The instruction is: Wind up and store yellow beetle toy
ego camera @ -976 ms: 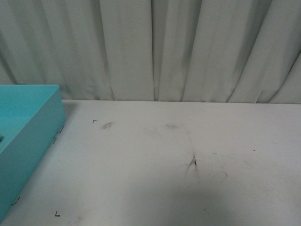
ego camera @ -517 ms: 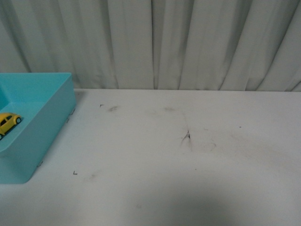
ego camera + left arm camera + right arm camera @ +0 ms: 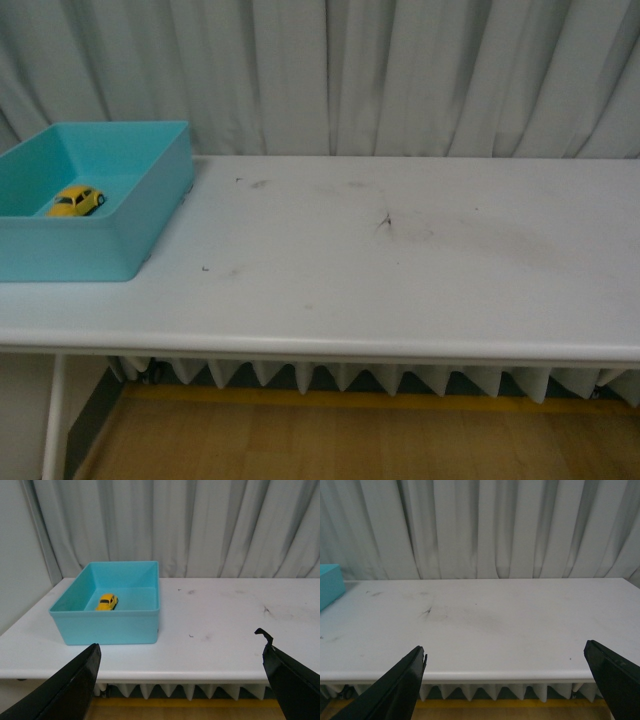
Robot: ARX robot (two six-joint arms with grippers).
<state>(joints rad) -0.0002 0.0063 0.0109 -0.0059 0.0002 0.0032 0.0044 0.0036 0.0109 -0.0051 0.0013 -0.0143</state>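
The yellow beetle toy (image 3: 77,201) lies inside a turquoise open box (image 3: 150,215) at the left end of the white table. It also shows in the left wrist view (image 3: 107,602), resting on the floor of the box (image 3: 125,625). My left gripper (image 3: 181,666) is open and empty, held back in front of the table's near edge, well short of the box. My right gripper (image 3: 505,672) is open and empty, also off the front edge, facing the bare right part of the table. Neither arm shows in the front view.
The white table (image 3: 400,270) has dark scuff marks near its middle (image 3: 384,222). Pleated grey curtains (image 3: 400,70) hang behind it. The table's front edge and the wooden floor (image 3: 330,440) below are in view. The box corner shows in the right wrist view (image 3: 329,584).
The front view has pulled back and tilted down: the table's front edge and floor now show, and more of the box with the whole toy in it has come into view.
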